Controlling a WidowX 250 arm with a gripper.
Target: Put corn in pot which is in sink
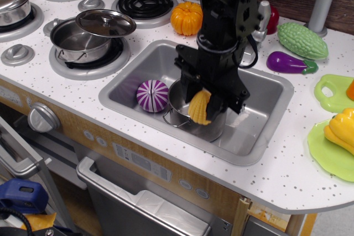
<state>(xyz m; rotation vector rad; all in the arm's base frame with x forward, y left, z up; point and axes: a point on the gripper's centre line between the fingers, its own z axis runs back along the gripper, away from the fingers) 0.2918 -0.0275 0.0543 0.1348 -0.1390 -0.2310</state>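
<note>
– What does the one view show?

– A toy kitchen seen from above. The black arm reaches down over the grey sink (260, 131), which is set in a white speckled counter (287, 175).

– And the gripper?

– The gripper (203, 105) is clamped on the yellow corn (199, 108), which hangs tip down, tilted.

– Where is the corn compared with the pot?

– It is over the pot (178, 101), which stands in the sink. Whether the corn touches the rim, I cannot tell.

– Anything else in the sink?

– A purple and white striped ball (152, 95), just left of the pot.

– Around it?

– An orange pumpkin (186, 18) behind the sink, a lidded pan (88, 38) on the stove at left, and a purple eggplant (290, 63) at right.
</note>
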